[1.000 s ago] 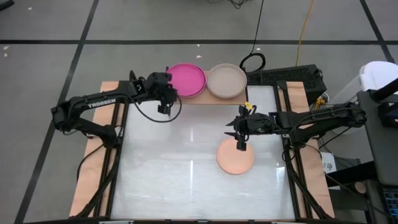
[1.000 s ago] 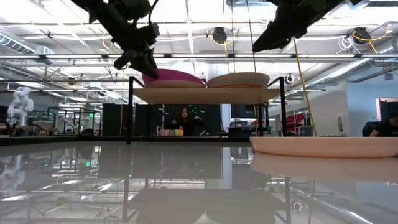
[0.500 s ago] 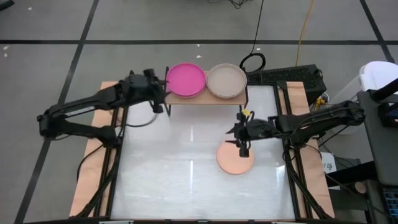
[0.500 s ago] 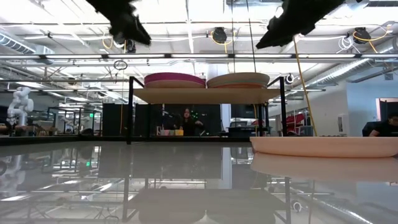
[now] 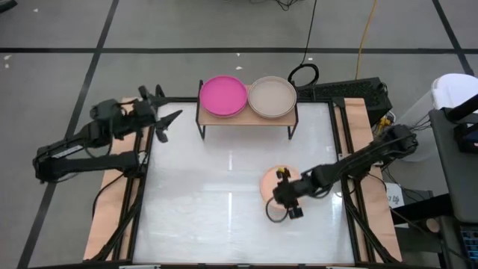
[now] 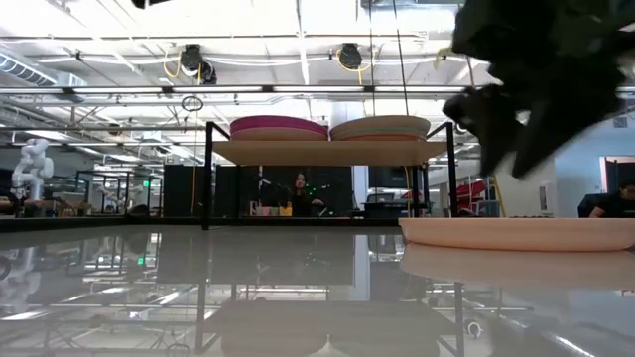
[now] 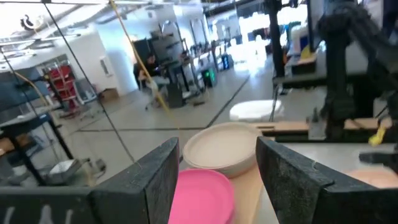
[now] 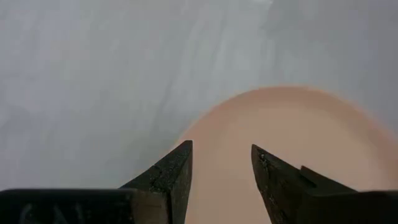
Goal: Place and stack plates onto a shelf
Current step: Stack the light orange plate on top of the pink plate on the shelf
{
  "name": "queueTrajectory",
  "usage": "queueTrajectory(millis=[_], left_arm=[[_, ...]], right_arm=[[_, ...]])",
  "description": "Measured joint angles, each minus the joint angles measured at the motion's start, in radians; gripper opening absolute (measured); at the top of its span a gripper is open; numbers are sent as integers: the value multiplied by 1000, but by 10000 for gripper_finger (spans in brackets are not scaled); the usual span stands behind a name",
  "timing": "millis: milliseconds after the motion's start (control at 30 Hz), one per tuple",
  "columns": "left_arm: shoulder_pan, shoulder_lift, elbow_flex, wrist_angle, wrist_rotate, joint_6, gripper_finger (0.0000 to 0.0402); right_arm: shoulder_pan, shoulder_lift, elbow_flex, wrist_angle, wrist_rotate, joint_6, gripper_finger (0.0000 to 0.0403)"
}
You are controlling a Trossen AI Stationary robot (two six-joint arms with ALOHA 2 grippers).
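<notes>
The shelf (image 5: 246,118) stands at the table's far edge. On its wooden top lie a magenta plate (image 5: 223,96) and, to its right, a beige plate (image 5: 272,97); in the low view each (image 6: 278,126) (image 6: 380,127) tops a low stack. A peach plate (image 5: 269,181) lies flat on the white table, right of centre. My right gripper (image 5: 282,200) hangs open above the peach plate's near rim (image 8: 292,143), slanting down, its fingertips clear of it in the low view (image 6: 516,119). My left gripper (image 5: 169,125) is open, level, left of the shelf, facing both plates (image 7: 202,193).
Black frame rails (image 5: 142,172) and tan boards run along the table's left and right sides. A coiled cable (image 5: 303,73) and dark equipment (image 5: 351,93) lie behind the shelf. Bare white table surface (image 5: 202,202) spreads left of the peach plate.
My left gripper has let go of the magenta plate and drawn back, up and toward the table's left edge. The plate, tilted a second ago, now lies flat on the shelf. My right gripper has come down toward the near edge over the peach plate, tipping downward.
</notes>
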Motion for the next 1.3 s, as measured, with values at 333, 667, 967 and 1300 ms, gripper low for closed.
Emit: queueTrajectory(millis=[333, 667, 967, 1300], left_arm=[[-19, -122, -156, 83, 2, -73, 218], [-19, -121, -179, 83, 2, -99, 218], [-18, -121, -179, 83, 2, -113, 218], [-18, -121, -179, 82, 2, -118, 218]], right_arm=[[126, 113, 0, 8, -32, 151, 149], [145, 136, 0, -32, 52, 217, 110], [147, 137, 0, -44, 32, 189, 9], [130, -3, 99, -12, 156, -16, 1]])
